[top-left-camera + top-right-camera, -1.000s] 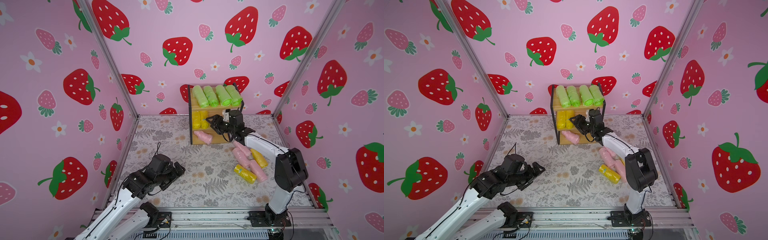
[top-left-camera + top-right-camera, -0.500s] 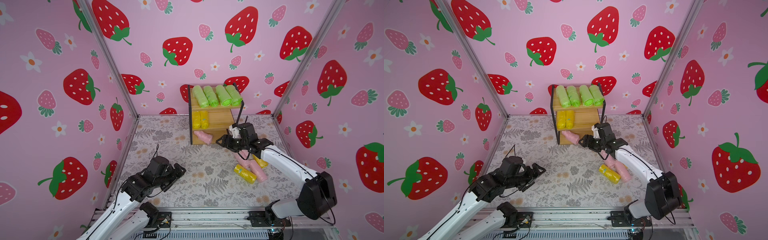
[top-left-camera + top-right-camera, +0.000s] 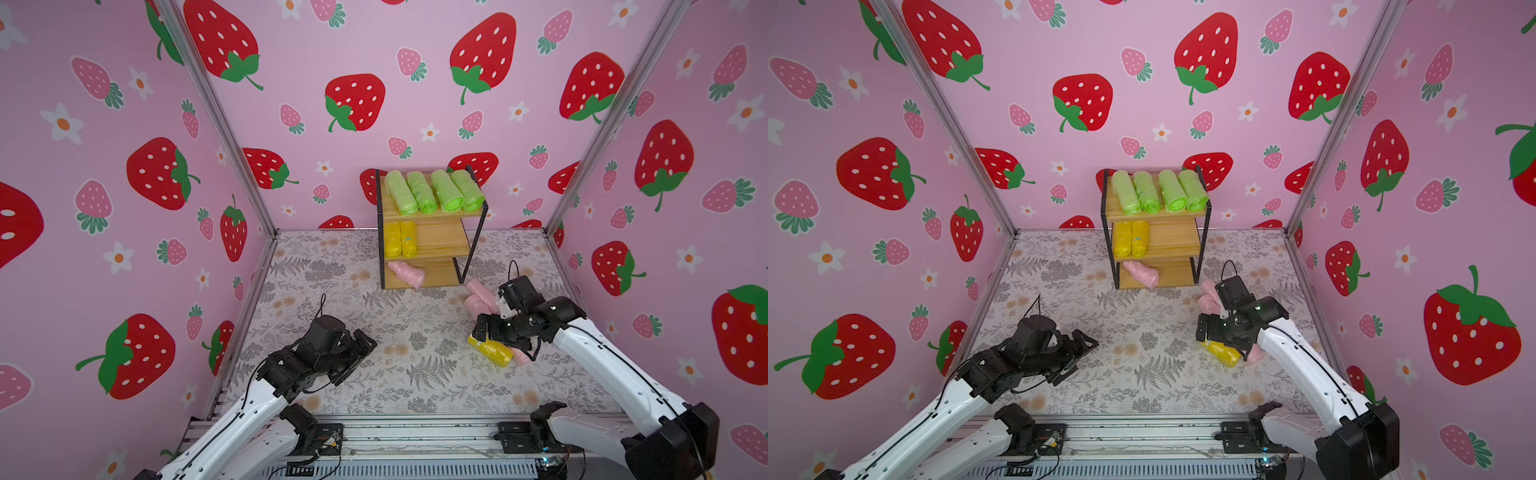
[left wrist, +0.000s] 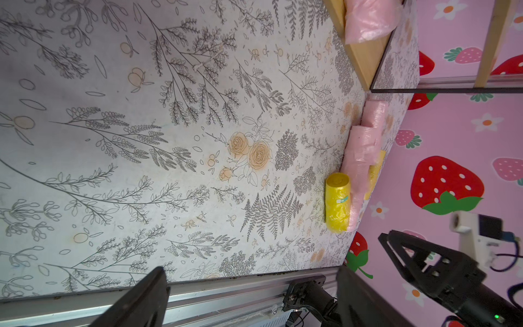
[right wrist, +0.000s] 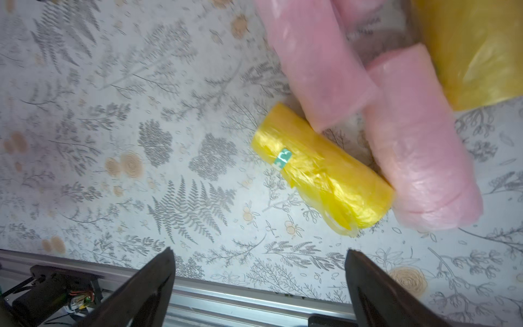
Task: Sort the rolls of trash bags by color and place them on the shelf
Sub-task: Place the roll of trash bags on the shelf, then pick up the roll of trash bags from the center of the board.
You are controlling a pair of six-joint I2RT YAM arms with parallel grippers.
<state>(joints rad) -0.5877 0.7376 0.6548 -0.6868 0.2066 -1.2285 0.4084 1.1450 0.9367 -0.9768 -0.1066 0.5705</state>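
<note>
The bench (image 3: 374, 324), covered in a fern-and-flower print, carries the shelf (image 3: 440, 243) well beyond the right claw (image 5: 259, 250). Its top board holds four green rolls (image 3: 432, 193), the middle board two yellow rolls (image 3: 400, 239) and the bottom board one pink roll (image 3: 406, 273). Just ahead of that claw's tips a loose yellow roll (image 5: 325, 175) lies on the bench, touching the loose pink rolls (image 5: 418, 170) beyond it, with a second yellow roll (image 5: 481, 56) farther off.

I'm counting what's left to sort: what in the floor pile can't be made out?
- Second yellow roll: cut off by the right wrist view's edge; in both top views the right arm covers it.
- Pink rolls: partly under that arm in both top views, cropped in the right wrist view.
- That view is also partly blurred.
</note>
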